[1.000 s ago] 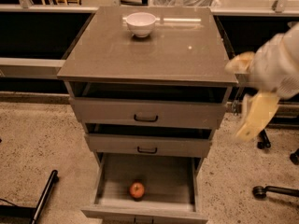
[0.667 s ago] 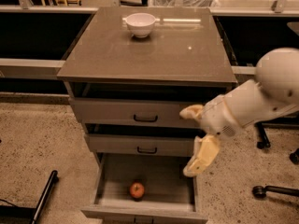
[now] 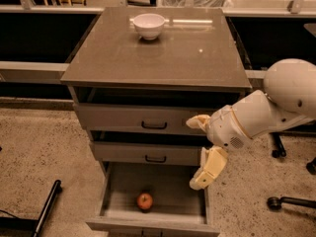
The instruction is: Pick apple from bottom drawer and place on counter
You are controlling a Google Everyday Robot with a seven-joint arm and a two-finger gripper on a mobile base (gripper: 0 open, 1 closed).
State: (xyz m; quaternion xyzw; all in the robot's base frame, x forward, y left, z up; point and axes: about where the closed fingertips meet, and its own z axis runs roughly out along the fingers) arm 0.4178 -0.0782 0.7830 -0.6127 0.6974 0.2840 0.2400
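The small red-orange apple [image 3: 144, 200] lies on the bare grey floor of the bottom drawer [image 3: 170, 189], which is pulled open. My gripper [image 3: 201, 147] hangs open in front of the right side of the drawers, above and to the right of the apple. One cream finger [image 3: 197, 122] is at the top drawer's front. The other finger [image 3: 208, 168] points down over the bottom drawer's right edge. It holds nothing. The glossy grey-brown counter [image 3: 153, 58] tops the cabinet.
A white bowl [image 3: 149, 25] stands at the back of the counter. The two upper drawers [image 3: 148, 125] stick out slightly. A dark bar [image 3: 47, 209] lies on the speckled floor at the lower left. Chair bases [image 3: 286, 201] stand at the right.
My arm has swung left and down from beside the cabinet's right edge to the front of the drawers, closer to the apple. The apple and bowl have not moved.
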